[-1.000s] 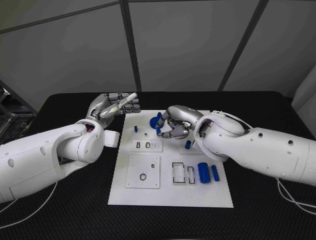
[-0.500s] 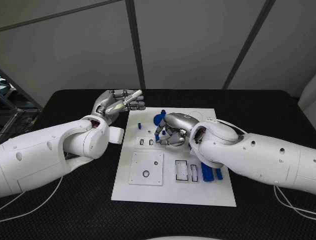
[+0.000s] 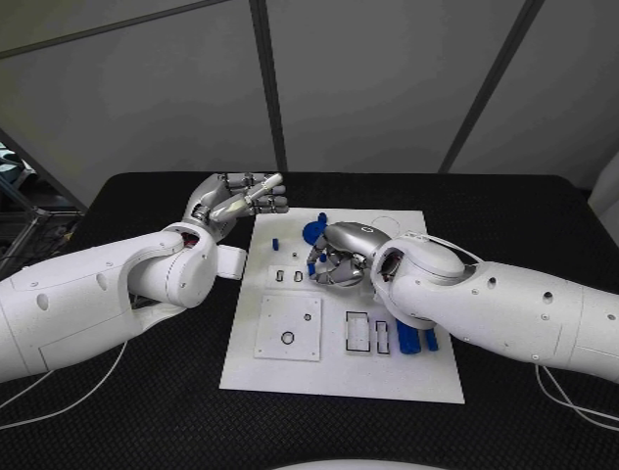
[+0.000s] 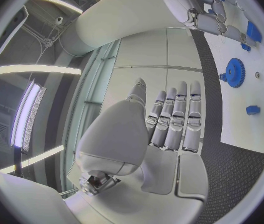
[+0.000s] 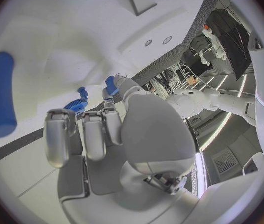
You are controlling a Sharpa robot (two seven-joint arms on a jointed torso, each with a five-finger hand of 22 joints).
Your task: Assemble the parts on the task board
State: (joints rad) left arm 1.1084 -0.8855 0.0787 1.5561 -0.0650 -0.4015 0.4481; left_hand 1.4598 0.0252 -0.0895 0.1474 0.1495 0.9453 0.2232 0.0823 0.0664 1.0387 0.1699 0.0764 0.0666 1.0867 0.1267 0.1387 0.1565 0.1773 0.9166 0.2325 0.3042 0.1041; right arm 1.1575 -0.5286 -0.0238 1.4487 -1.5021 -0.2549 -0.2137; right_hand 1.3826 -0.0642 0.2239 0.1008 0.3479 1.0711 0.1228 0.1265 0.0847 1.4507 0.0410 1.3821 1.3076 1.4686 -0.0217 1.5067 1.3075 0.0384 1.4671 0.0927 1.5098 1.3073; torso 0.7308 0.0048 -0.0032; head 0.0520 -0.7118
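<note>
- White board [image 3: 341, 377] lies flat on the black table [image 3: 536, 225], between the two arms.
- Left hand [image 3: 235, 201] is raised at the board's far left corner. In the left wrist view its fingers [image 4: 176, 119] lie straight, side by side, with nothing in them: the hand is open and holds no part.
- Right hand [image 3: 341, 255] is low over the far middle of the board, palm down. Its fingers [image 5: 82, 134] are curled in. A small blue piece shows at the fingertips in the head view; whether it is held cannot be told.
- Blue gear [image 3: 315, 231] lies on the board just beyond the right fingertips, and beside the left hand's fingers toward the board's middle. The left wrist view shows it [image 4: 235, 72] flat on the white surface with small blue parts near it.
- Two blue cylinders [image 3: 415, 339] lie side by side on the board behind the right hand, under the right forearm. The right wrist view shows one long cylinder [image 5: 1, 102] lying flat, well apart from the fingers.
- Two slotted recesses [image 3: 367, 333] sit next to the cylinders, on the side toward the board's middle.
- A square plate [image 3: 290, 328] with a small ring on it lies at the near left of the board, well apart from both hands.
</note>
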